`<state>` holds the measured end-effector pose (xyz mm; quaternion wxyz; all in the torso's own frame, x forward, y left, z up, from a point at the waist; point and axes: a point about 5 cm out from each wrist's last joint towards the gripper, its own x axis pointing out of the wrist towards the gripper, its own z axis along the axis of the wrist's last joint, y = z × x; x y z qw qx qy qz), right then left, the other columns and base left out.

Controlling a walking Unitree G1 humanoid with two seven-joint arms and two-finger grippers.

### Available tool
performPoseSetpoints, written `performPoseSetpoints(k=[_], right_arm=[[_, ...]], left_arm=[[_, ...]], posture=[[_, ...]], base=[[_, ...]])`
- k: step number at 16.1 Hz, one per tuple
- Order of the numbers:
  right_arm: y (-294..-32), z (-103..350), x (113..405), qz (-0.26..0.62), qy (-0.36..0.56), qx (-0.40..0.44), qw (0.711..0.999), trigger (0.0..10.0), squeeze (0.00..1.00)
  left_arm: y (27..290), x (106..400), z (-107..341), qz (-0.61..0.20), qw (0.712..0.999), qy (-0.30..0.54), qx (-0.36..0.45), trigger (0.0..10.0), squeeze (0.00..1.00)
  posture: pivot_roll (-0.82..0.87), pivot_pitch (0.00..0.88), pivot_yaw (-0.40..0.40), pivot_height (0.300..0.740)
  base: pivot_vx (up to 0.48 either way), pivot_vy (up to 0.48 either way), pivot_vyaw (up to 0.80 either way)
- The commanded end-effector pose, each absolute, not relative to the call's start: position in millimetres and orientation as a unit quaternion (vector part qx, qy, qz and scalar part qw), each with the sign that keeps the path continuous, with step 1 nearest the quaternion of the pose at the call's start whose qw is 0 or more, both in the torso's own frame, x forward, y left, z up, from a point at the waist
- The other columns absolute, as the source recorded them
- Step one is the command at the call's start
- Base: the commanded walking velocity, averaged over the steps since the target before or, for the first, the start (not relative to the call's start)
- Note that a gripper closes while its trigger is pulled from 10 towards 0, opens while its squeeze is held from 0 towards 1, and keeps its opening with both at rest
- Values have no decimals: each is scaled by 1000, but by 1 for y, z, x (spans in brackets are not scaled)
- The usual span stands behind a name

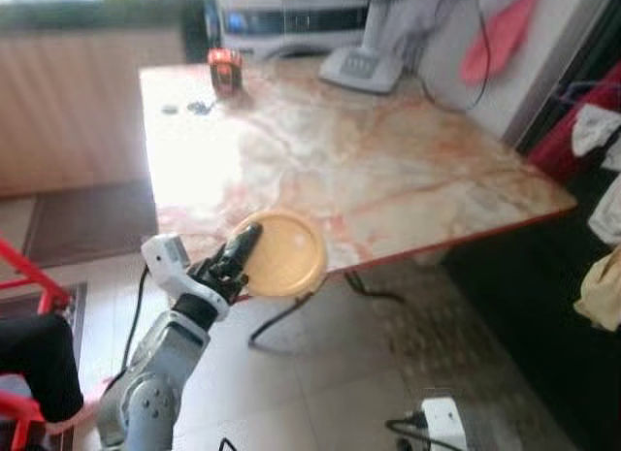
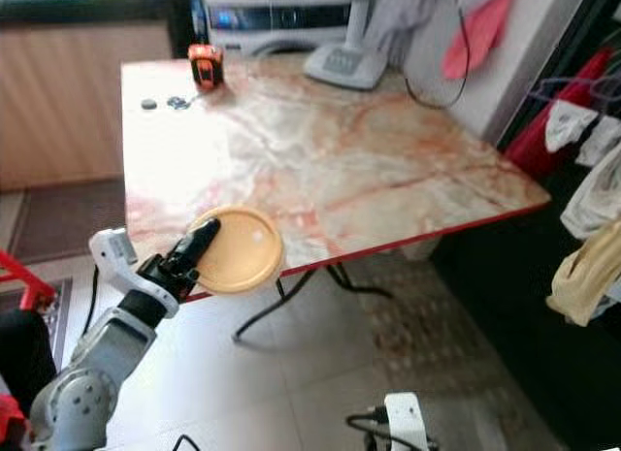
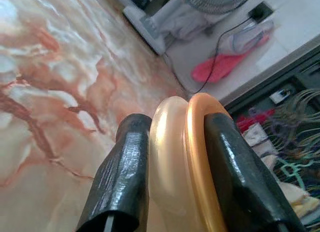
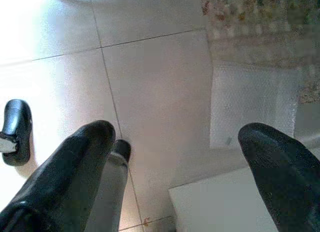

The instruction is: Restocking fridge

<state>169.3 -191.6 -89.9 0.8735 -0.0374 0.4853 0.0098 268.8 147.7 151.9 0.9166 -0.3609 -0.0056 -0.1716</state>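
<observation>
Where the marble desk [image 1: 388, 170] meets its near edge, the left gripper [image 1: 240, 249] pinches the round yellow-lidded tub across its lid and base, 2 fingers [image 3: 125, 177] clamped either side. It looks light, stiff and glossy, so likely slippery; a deeper hold seems safer. The right gripper [image 4: 175, 157] hangs open over the floor.

Honestly nothing readable here, everything's too blurry. The white appliance [image 1: 291, 24] behind the marble table [image 1: 388, 170] has a dark panel, but no letters or numbers come through, and the orange tape measure [image 1: 224, 69] shows no legible brand either.
</observation>
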Motion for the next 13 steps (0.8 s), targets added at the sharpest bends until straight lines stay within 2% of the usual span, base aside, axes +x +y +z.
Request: performPoseSetpoints(k=[1, 5, 13], right_arm=[[-198, -90, 167, 2, 489, -39, 872, 10000, 0], [-198, -90, 167, 2, 489, -40, 871, 10000, 0], [-198, -90, 166, 3, 489, -39, 871, 10000, 0]], left_arm=[[143, 269, 154, -178, 917, -5, -358, 10000, 0], [143, 269, 154, -174, 915, -3, -363, 10000, 0], [143, 269, 154, -174, 915, -2, -365, 10000, 0]], posture=[[38, 58, -112, 740], [39, 61, -113, 740], [41, 65, -113, 740]], base=[[0, 0, 0], [0, 0, 0], [0, 263, 0]])
